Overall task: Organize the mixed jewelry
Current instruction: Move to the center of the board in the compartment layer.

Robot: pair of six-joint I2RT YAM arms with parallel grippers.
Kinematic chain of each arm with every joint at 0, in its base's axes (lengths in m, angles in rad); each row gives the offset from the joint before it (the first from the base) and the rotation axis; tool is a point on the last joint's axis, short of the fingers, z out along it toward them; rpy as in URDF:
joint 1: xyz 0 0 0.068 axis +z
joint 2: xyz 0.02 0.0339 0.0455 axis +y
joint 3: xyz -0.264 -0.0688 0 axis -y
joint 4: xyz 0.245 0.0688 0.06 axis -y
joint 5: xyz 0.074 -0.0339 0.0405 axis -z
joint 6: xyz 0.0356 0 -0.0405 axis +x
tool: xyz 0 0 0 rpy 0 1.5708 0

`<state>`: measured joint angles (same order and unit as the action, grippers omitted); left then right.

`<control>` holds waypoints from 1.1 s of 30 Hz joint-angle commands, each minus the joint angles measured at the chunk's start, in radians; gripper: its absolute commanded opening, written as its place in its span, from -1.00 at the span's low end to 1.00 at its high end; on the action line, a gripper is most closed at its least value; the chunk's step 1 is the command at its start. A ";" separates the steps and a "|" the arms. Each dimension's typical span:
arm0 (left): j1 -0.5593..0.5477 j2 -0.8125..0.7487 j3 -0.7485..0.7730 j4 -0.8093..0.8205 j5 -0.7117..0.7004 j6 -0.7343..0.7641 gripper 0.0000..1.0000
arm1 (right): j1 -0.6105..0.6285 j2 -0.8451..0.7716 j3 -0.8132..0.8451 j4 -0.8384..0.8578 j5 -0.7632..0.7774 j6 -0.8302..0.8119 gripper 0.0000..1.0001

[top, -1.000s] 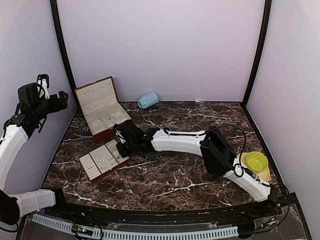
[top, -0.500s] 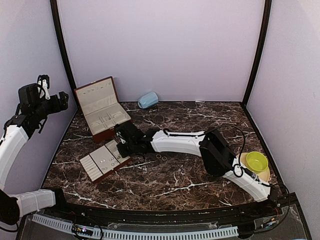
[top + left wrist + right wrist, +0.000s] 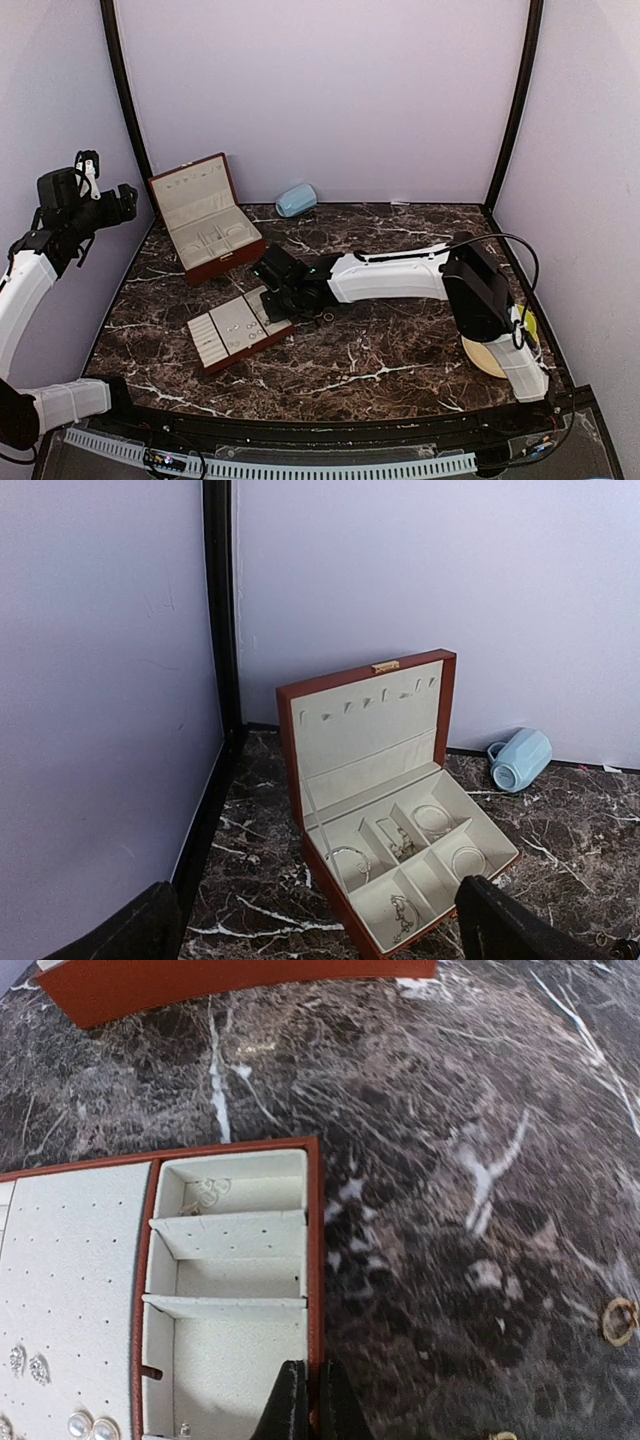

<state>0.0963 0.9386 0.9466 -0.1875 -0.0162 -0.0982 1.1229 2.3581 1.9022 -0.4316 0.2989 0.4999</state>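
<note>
While my right gripper [image 3: 307, 1400] sits clenched on the tray's [image 3: 233, 1147] red-brown rim, earrings [image 3: 27, 1365] on its cream panel to my left, gold ring [image 3: 620, 1320] loose on marble to my right, my left gripper [image 3: 320, 935] released, facing the box [image 3: 385, 800].

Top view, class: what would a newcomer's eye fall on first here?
The right arm stretched across the dark marble table, its fingers pinched on the rim of the tray at centre-left. Behind it, the open box against the back wall, a blue mug lying beside it.
</note>
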 commanded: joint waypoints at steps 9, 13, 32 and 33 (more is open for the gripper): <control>0.005 0.012 -0.021 0.040 0.014 -0.022 0.98 | 0.124 -0.300 -0.264 -0.105 0.207 0.335 -1.00; 0.004 0.011 -0.025 0.040 0.013 -0.027 0.98 | 0.154 -0.348 -0.315 -0.245 0.219 0.479 -1.00; 0.005 0.007 -0.033 0.049 -0.007 -0.034 0.98 | 0.195 -0.367 -0.417 -0.499 0.165 0.787 -0.84; 0.005 0.008 -0.033 0.048 -0.006 -0.034 0.98 | 0.196 -0.363 -0.411 -0.503 0.161 0.783 -0.71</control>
<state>0.0963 0.9546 0.9264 -0.1627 -0.0193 -0.1253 1.3155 1.9911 1.4685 -0.8810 0.4793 1.2568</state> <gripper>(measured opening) 0.988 0.055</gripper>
